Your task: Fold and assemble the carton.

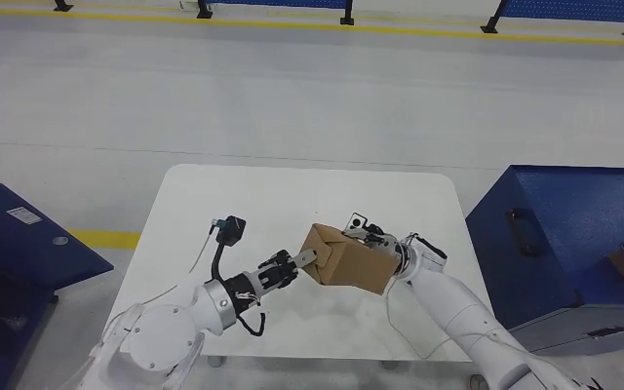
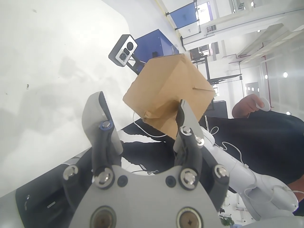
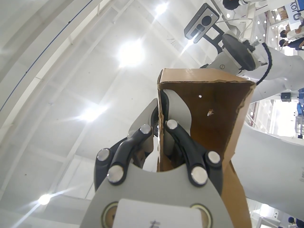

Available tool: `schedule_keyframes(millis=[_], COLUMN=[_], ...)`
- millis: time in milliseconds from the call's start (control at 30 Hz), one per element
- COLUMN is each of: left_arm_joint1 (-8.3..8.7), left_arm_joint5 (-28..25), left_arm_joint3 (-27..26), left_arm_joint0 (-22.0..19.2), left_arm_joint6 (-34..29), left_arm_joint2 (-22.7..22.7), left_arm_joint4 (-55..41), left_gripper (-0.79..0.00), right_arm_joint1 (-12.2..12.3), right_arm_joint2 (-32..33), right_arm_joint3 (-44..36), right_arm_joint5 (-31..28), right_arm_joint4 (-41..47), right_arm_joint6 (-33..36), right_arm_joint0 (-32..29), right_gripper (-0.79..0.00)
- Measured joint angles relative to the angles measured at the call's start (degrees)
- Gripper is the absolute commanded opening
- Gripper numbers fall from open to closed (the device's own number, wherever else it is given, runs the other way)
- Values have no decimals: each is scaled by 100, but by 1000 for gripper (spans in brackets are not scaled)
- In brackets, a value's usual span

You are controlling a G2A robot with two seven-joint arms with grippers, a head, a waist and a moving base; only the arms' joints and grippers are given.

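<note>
Our carton [image 1: 346, 260] is squared up, held above the table [image 1: 292, 195]. The right gripper [image 3: 162, 110] pinches a wall. The left gripper [image 2: 141, 100], spread wide, touches the folded end. We judge the open end not yet closed.

The left arm [image 1: 229, 297] angles in from the left, with the left pincer [image 2: 140, 106] spread wide. One fingertip [image 2: 182, 107] seems to touch the carton [image 1: 346, 258] while the other stands free. The right arm [image 1: 448, 302] comes in opposite, the right pincer [image 3: 161, 105] clamped on a carton wall — one finger inside, one outside
</note>
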Motion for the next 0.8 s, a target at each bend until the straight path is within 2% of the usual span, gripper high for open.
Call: schedule_keyframes(millis=[100,200,500,800], left_arm_joint1=[-14,-27,-64,-67], left_arm_joint5=[48,95,281,352], left_arm_joint3=[31,56,202,96], left_arm_joint0=[-65,-104,-237,-193], left_arm_joint6=[10,37,116,179], left_arm_joint2=[93,194,401,366], left_arm_joint4=[16,61,188,223], left_gripper=[-286,-277,-342,-339], right_arm_joint1=[21,40,98,171], right_arm_joint2=[-14,-26,-34,-11], right_arm_joint3=[-24,-56,-177,-232], right_arm_joint5=[0,0,0,0], right_arm_joint4=[18,24,26,64], right_arm_joint6=[0,0,0,0], right_arm_joint0=[-3,-19,-77,-120], right_gripper=[-785,-785,-785,-785])
